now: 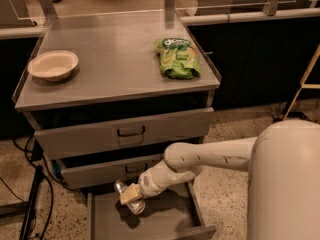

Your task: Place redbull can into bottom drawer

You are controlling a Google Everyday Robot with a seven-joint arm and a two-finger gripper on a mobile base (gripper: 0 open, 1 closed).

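Note:
The redbull can (pixel 134 204) is a slim silver can held tilted in my gripper (pixel 129 196) just above the floor of the bottom drawer (pixel 165 224). The drawer is pulled out, a wide grey tray below the two handled drawers. My white arm reaches in from the right, and the gripper's fingers (pixel 130 193) are closed around the can's middle over the drawer's left-centre part. The can casts a shadow on the drawer floor.
On the cabinet top stand a cream bowl (pixel 53 64) at the left and a green snack bag (pixel 178 57) at the right. The top drawer (pixel 130 131) and middle drawer (pixel 107 171) sit just above my arm. Cables and a dark stand (pixel 30 204) lie on the floor at the left.

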